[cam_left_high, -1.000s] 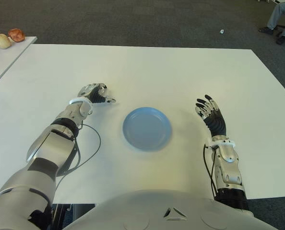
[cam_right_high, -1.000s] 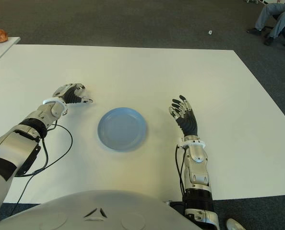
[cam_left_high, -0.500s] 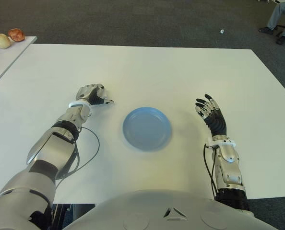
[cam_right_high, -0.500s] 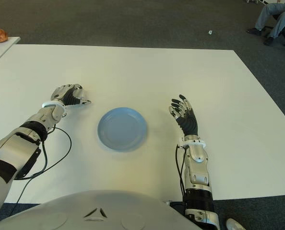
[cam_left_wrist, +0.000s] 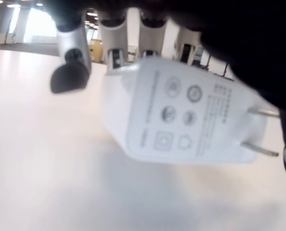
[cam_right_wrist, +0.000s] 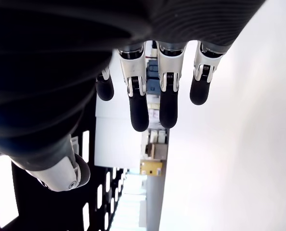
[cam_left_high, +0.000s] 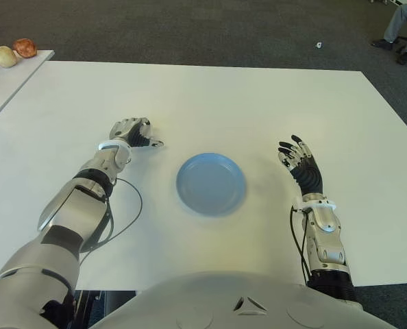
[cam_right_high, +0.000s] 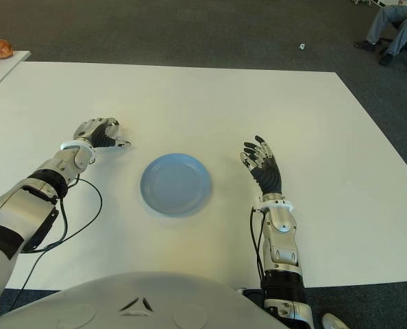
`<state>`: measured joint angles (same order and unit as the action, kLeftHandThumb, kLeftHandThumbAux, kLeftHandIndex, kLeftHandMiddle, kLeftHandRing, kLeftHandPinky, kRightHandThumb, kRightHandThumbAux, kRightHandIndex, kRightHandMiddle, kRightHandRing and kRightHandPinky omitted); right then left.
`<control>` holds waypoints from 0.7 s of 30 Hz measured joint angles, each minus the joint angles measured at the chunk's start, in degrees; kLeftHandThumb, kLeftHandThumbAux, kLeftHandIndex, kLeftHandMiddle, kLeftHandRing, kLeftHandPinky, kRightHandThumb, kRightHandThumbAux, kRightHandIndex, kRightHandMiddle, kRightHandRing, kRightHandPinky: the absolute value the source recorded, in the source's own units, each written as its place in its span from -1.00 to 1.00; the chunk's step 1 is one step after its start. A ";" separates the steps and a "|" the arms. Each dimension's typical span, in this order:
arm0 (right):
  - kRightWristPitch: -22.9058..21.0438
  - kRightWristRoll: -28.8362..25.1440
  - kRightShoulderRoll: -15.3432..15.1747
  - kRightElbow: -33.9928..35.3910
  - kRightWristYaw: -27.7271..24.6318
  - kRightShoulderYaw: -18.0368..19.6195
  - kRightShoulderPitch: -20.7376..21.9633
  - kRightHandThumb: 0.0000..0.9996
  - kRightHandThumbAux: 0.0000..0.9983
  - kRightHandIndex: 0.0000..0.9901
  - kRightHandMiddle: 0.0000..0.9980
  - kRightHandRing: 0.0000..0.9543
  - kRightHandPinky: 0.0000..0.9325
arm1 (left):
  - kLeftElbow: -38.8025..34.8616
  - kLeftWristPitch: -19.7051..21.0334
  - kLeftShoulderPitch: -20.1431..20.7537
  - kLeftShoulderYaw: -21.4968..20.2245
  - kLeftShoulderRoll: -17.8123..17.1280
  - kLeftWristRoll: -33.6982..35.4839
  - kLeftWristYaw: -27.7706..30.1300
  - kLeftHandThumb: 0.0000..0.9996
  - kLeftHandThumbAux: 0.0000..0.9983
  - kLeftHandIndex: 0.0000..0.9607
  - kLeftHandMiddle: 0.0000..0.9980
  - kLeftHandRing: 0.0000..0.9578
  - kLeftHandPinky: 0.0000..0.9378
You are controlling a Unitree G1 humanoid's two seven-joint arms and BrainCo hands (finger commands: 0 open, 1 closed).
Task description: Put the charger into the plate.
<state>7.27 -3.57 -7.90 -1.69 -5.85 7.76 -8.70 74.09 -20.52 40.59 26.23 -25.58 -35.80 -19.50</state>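
Observation:
The white charger [cam_left_wrist: 181,115], a block with two metal prongs, shows in the left wrist view under my left hand's curled fingers [cam_left_wrist: 71,72], just above the white table [cam_left_high: 224,96]. In the eye views my left hand [cam_left_high: 133,131] covers it, left of the round blue plate [cam_left_high: 210,184], about a hand's length away. The plate holds nothing. My right hand [cam_left_high: 298,159] shows to the right of the plate, fingers spread and holding nothing.
A black cable [cam_left_high: 125,212] loops on the table beside my left forearm. A second table at the far left carries a few round objects [cam_left_high: 5,56]. A seated person's legs [cam_left_high: 402,27] show on the dark carpet at the far right.
My left hand has shifted only slightly and stays curled over the charger. The right hand and the plate have not moved.

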 measured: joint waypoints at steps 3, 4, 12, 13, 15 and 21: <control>-0.37 -0.01 0.01 0.02 0.00 -0.01 0.00 -1.00 0.33 -0.85 -0.49 -0.53 -0.68 | -1.61 -3.00 0.43 -0.67 -1.34 0.04 -0.21 0.71 0.34 -0.17 0.07 0.77 0.76; -0.45 -0.01 0.00 0.02 0.00 0.01 0.01 -1.00 0.33 -0.85 -0.49 -0.53 -0.68 | -2.67 -4.29 0.43 -0.92 -1.99 0.07 -0.50 0.71 0.34 -0.17 0.07 0.78 0.77; -0.62 -0.01 0.01 -0.02 0.13 0.00 0.08 -1.00 0.33 -0.86 -0.50 -0.54 -0.68 | -17.32 -10.97 -1.06 -4.12 -5.99 1.71 -1.16 0.71 0.34 -0.17 0.08 0.79 0.81; -0.62 -0.01 0.01 -0.02 0.13 0.00 0.08 -1.00 0.33 -0.86 -0.50 -0.54 -0.68 | -19.73 -11.47 -1.68 -4.61 -6.28 2.03 -0.85 0.71 0.34 -0.17 0.08 0.79 0.81; -0.64 -0.01 -0.01 -0.06 0.18 0.02 0.09 -1.00 0.32 -0.86 -0.50 -0.55 -0.68 | -24.58 -12.34 -3.00 -5.31 -6.55 2.57 -0.09 0.71 0.34 -0.17 0.08 0.80 0.82; -1.08 0.11 -0.03 -0.33 0.34 -0.01 0.35 -1.00 0.31 -0.85 -0.50 -0.54 -0.67 | -33.99 -16.05 -6.20 -5.50 -5.17 3.14 1.86 0.71 0.34 -0.17 0.08 0.80 0.82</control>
<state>6.18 -3.46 -7.92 -2.02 -5.51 7.75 -8.35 40.10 -36.57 34.39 20.72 -30.75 -32.66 -17.64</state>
